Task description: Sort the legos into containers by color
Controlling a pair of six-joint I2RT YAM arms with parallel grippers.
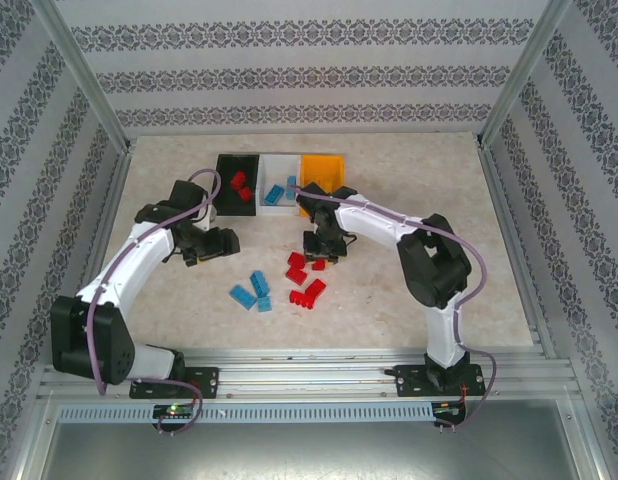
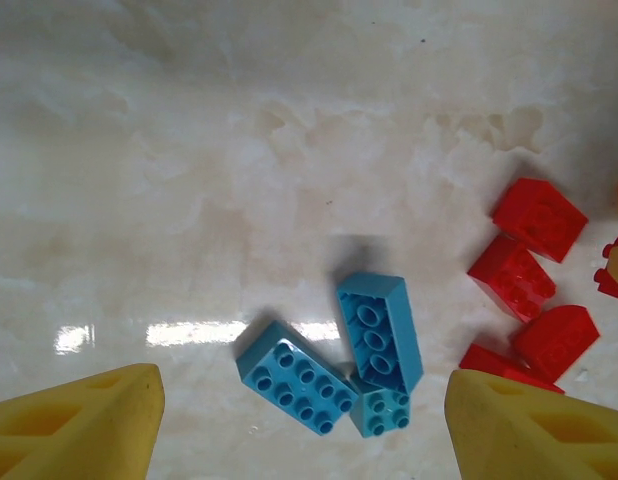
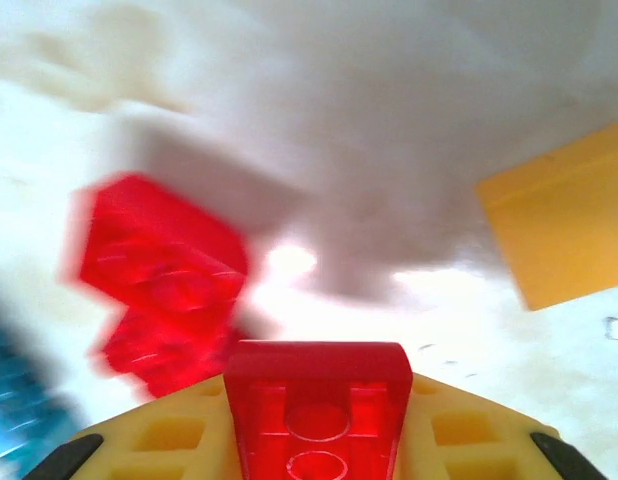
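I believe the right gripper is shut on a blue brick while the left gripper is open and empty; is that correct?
Not quite: the right gripper is shut on a red brick, not a blue one, as the right wrist view shows. The left gripper is indeed open and empty.

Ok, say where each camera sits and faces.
Top external: above and behind the robot, facing down at the table; left arm and right arm show.
Left wrist: looks down on blue legos past its yellow fingers.
Right wrist: low over the table, right gripper holding a red lego.
Shared: top and left wrist both see those blue legos.
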